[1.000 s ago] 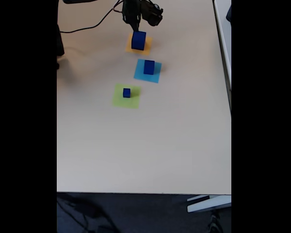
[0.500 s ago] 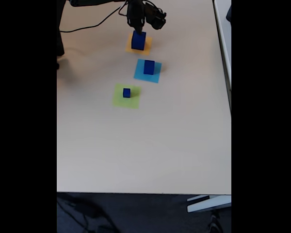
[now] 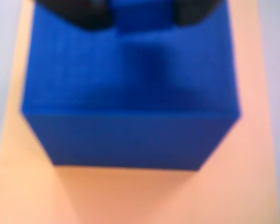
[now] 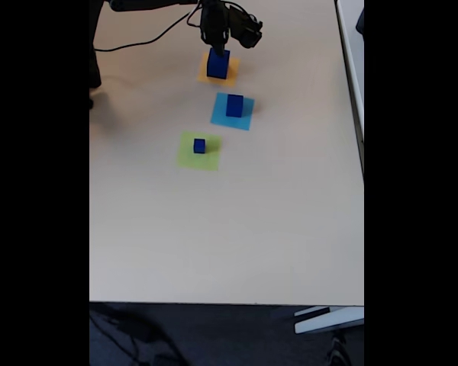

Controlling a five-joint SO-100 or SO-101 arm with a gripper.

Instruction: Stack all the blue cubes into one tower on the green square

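In the fixed view the large blue cube [image 4: 217,63] stands on an orange square [image 4: 204,75] at the far end of the table. My gripper [image 4: 216,44] hangs right over it. The wrist view has this cube [image 3: 130,102] very close and blurred on the orange square [image 3: 130,196], with my gripper [image 3: 140,14] at the top edge, its two dark fingertips [image 3: 74,11] closed on the cube's top. A medium blue cube [image 4: 234,105] sits on a light-blue square [image 4: 221,119]. The small blue cube [image 4: 199,146] rests on the green square [image 4: 204,159].
A black cable [image 4: 137,43] runs across the table's far left. The beige table [image 4: 229,236] stretches wide and bare toward its near edge. Its right edge lies near a white object [image 4: 328,319] on the floor.
The gripper has barely moved and is still at the large cube's top. The cubes and squares have not moved.
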